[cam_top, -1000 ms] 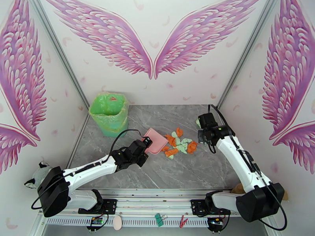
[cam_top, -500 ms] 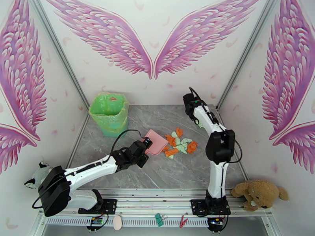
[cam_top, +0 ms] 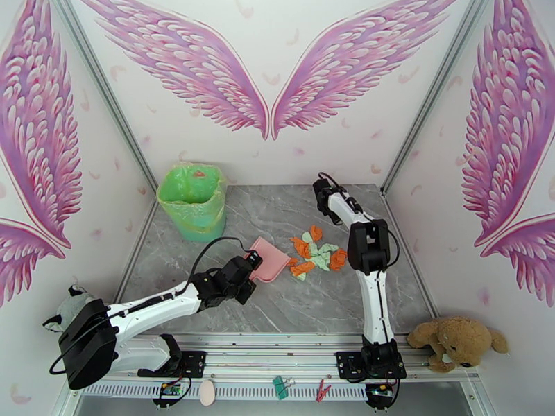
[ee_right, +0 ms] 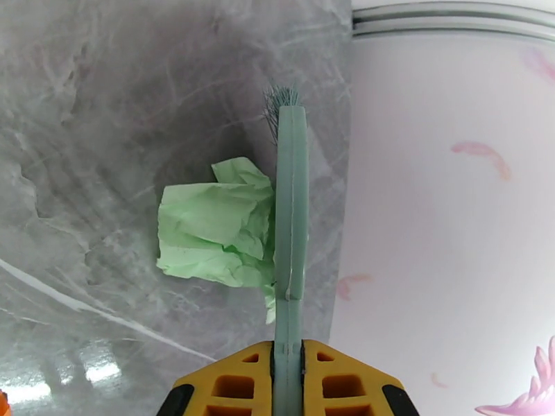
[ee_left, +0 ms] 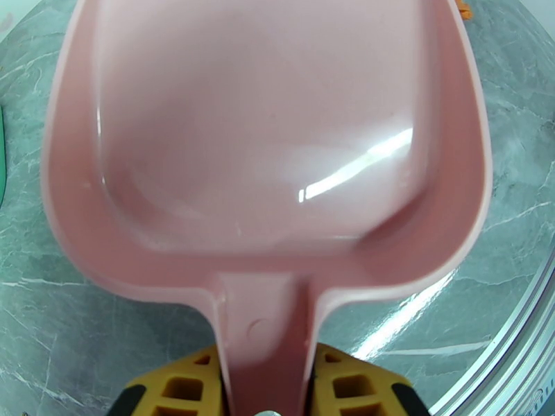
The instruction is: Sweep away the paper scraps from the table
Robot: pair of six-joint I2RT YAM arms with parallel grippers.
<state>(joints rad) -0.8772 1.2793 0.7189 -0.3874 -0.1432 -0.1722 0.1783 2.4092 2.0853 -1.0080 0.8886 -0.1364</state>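
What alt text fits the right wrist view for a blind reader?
The right hand grips a teal-green plastic hand brush seen edge-on, with a crumpled pale mint green paper scrap just left of it on the grey marble-pattern table, near a white wall.

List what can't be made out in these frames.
- Left wrist view: the dustpan front lip, cut off by the top edge.
- Right wrist view: the brush bristles, mostly behind its own back; contact with the green scrap unclear.
- Top view: the bin contents, too small.
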